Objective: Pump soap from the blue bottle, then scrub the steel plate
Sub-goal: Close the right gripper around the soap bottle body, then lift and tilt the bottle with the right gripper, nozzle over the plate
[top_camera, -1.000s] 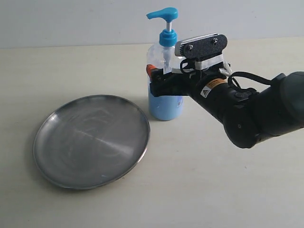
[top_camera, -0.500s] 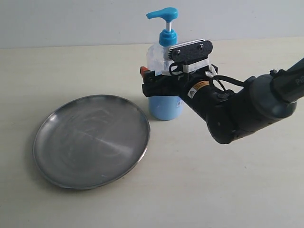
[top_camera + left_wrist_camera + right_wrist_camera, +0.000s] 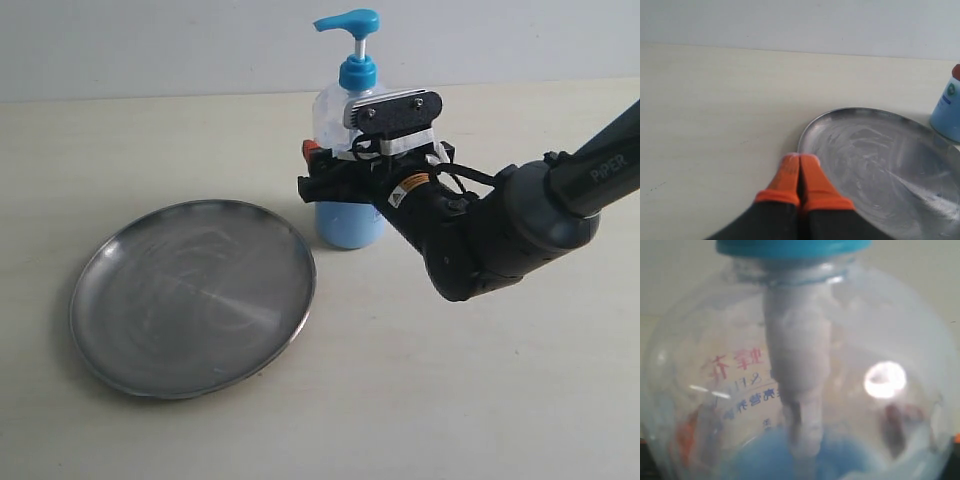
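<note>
Around the waist of the blue bottle (image 3: 332, 115) is where we've got the right gripper (image 3: 312, 170), coming in sideways with one jaw on each side of the clear body. It's actually squeezing the plastic, not just bracketing it. The right wrist view is basically all bottle, and everything behind it is a blur.

The bottle stands upright on the tabletop (image 3: 450, 400), long axis straight up, with the soap (image 3: 350, 228) filling the lower part. Its pump head (image 3: 350, 22) sits well above the gripper. The spout points away from the arm, toward the steel plate (image 3: 190, 295), which lies flat just beside the bottle and isn't touching it as far as we can see.

So what matters for us: the press has to go straight down on that head, and the right arm is on the body, not on top. The left gripper (image 3: 799, 172) has its orange fingertips (image 3: 812, 175) pressed together on nothing. It's across the plate from the bottle, so it's the farther one. Our guess is the right arm steadies the bottle while a push comes from above.
</note>
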Controlling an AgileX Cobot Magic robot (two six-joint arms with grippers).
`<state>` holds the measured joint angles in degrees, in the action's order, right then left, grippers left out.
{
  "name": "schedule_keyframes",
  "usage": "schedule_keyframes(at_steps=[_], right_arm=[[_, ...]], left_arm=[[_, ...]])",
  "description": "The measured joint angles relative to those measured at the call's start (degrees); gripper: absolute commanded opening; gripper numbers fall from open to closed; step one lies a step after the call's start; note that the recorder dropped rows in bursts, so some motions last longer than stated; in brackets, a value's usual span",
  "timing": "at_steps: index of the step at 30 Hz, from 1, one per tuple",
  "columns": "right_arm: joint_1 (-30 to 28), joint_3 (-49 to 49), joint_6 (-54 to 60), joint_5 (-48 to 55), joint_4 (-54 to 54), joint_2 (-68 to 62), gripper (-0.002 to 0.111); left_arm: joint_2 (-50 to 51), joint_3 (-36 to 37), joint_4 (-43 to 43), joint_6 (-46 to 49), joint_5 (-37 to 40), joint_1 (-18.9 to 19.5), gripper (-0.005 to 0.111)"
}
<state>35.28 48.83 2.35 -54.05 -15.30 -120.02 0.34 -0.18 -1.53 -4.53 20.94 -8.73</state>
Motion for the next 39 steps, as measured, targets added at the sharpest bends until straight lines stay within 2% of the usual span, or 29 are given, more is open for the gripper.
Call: schedule_keyframes(at_steps=[12,25,39], right_arm=[[0.0,0.0,5.9,0.9,0.7,0.5,0.0],[0.0,0.0,10.7,0.1,7.1,0.5,0.0],[0.0,8.0,17.5,7.8,10.5,-0.8,0.0]], left_arm=[[0.0,0.0,0.0,0.0,0.0,0.0,0.0],[0.0,0.0,0.0,0.0,0.0,0.0,0.0],[0.0,0.0,0.0,0.0,0.0,0.0,0.0]])
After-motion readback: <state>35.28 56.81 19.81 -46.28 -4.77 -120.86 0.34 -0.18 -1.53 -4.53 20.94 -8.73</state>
